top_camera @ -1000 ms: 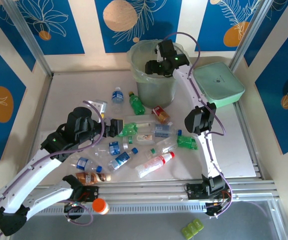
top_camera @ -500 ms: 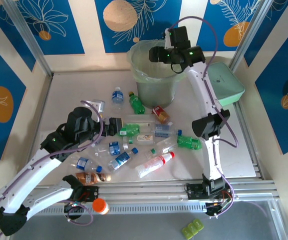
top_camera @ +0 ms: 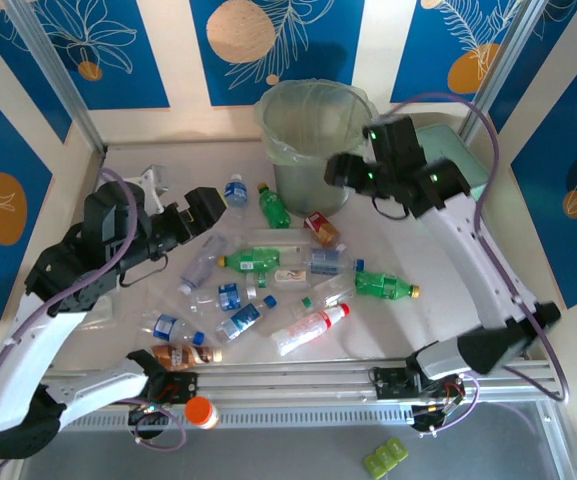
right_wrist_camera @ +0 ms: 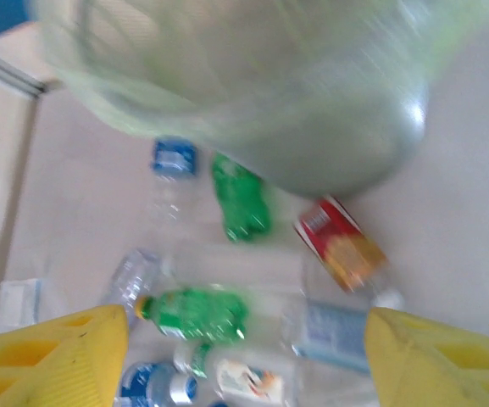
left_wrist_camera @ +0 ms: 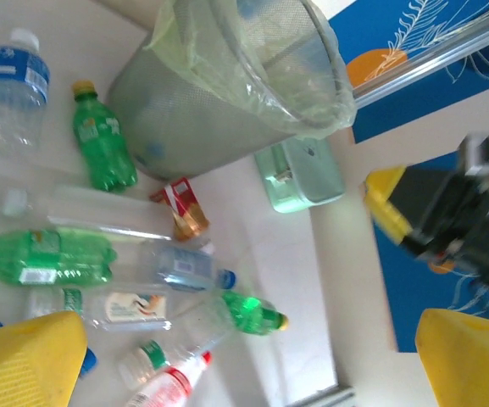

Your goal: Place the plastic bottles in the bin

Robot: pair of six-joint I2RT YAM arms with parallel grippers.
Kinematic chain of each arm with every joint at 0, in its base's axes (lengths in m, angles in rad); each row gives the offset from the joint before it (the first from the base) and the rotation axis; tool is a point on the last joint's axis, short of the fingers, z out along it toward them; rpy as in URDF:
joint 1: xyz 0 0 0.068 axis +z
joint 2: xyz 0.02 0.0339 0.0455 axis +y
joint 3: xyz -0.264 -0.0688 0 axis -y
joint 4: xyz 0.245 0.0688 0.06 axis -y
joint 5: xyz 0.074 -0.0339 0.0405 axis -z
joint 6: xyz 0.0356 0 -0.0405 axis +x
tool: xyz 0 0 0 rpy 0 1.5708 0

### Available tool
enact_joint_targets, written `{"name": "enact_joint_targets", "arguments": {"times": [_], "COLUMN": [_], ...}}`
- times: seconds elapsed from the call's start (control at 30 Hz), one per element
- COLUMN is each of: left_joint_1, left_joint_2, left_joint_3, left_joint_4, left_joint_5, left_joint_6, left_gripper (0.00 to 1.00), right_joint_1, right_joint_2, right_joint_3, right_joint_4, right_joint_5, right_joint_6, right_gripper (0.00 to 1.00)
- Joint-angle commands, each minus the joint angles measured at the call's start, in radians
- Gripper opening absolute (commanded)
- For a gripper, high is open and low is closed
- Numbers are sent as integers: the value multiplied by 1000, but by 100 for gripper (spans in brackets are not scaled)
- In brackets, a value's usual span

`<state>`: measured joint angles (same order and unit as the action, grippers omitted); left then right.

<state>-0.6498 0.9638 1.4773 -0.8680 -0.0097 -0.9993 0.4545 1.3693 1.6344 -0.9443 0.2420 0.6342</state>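
Observation:
The bin (top_camera: 313,140) stands at the back of the table, a thin bag over its rim. Several plastic bottles lie in front of it: a blue-labelled one (top_camera: 234,190), a green one (top_camera: 274,205), a red-labelled one (top_camera: 320,228), and a long green one (top_camera: 258,260). My left gripper (top_camera: 203,208) hovers open and empty, left of the pile. In the left wrist view its yellow fingers (left_wrist_camera: 24,356) frame the bottles and the bin (left_wrist_camera: 227,85). My right gripper (top_camera: 343,170) hangs open and empty by the bin's right front. Below it lie the red-labelled bottle (right_wrist_camera: 341,242) and the long green bottle (right_wrist_camera: 197,314).
A flat mint-green box (top_camera: 448,165) sits right of the bin, behind my right arm. More bottles lie toward the front: a green one (top_camera: 381,286), a red-and-white one (top_camera: 311,328), a brown one (top_camera: 183,354). Metal rails (top_camera: 298,378) run along the near edge.
My right gripper has left the bin's rim and risen to its right front. My left gripper has pulled back up and left from the long green bottle.

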Motion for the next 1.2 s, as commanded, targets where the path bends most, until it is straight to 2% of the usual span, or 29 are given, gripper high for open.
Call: {"name": "enact_joint_targets", "arguments": {"times": [0.0,0.1,0.2,0.53,0.7,0.8,0.93,1.07,1.17], "left_joint_1": [14,26,26,30,32,32,32,32,32], "left_joint_2": [4,2,30,25,16,34,49,21,-6], "left_joint_3": [42,58,93,82,115,116,61,-58,-178], "left_joint_4": [-77,-58,-22,31,9,39,89,143,177], "left_joint_5": [76,105,146,137,96,131,166,137,121], "left_joint_6": [-159,-197,-195,-155,-131,-138,-163,-102,-35], "left_gripper": [99,99,99,99,100,99,99,99,98], "right_joint_1": [-13,-11,-13,-16,-4,-4,-2,2,20], "right_joint_2": [-102,-151,-163,-150,-173,-205,-262,-314,-346], "right_joint_3": [-184,-304,-351,-363,-361,-387,-408,-432,-475], "right_joint_4": [-22,-80,-140,-141,-156,-149,-147,-155,-192], "right_joint_5": [35,29,33,24,50,42,41,-33,-55], "right_joint_6": [180,238,255,218,210,208,192,182,253], "right_gripper": [74,74,74,74,75,75,75,75,73]}}
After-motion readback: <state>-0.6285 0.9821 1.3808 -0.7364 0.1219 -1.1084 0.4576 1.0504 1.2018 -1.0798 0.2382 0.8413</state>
